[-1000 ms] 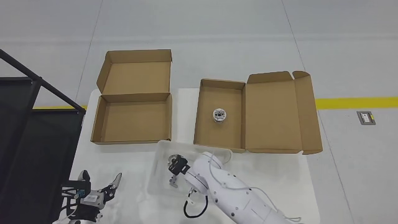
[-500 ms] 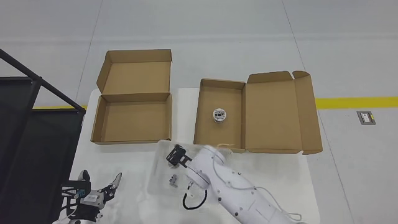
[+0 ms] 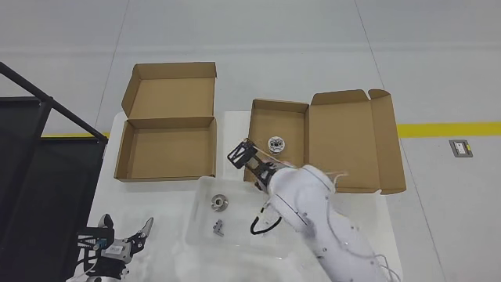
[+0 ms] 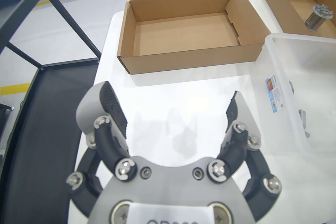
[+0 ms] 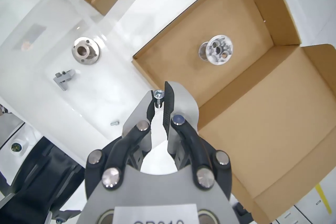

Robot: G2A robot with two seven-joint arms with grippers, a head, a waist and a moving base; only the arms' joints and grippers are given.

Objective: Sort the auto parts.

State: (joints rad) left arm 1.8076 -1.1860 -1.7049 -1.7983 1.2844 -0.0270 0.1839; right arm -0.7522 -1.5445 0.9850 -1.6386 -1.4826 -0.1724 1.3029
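Small silver socket-head bolt [image 5: 158,97], the part now being sorted, sits clamped between the right jaws, its long axis running along the fingers and its head outermost at their tips. We see these jaws poised over the near wall of the open brown cardboard box with its lid folded flat to one side [image 3: 290,125], close to a corner. The box floor lies just beyond the tips, and the translucent plastic bin [image 3: 200,219] lies back on the robot's side. That box holds one silver flanged spool-shaped part with a ring of holes in its face [image 5: 216,50], standing on end well apart from the bolt. In the bin lie a round metal flange with a central bore [image 5: 85,50], a grey bracket-shaped piece [image 5: 63,77] and a small loose screw [image 5: 114,123]. A second open brown cardboard box [image 3: 164,153] stands just beside the first, on its left, showing its plain floor. The left jaws stand wide apart, gripping nothing, over the white surface [image 4: 157,83] beside the bin's wall. We judge the right arm much the nearer to the first box. We also judge that the coming move calls for a short carry inward past the wall before the jaws part, since a release at the wall could drop the bolt between the boxes.
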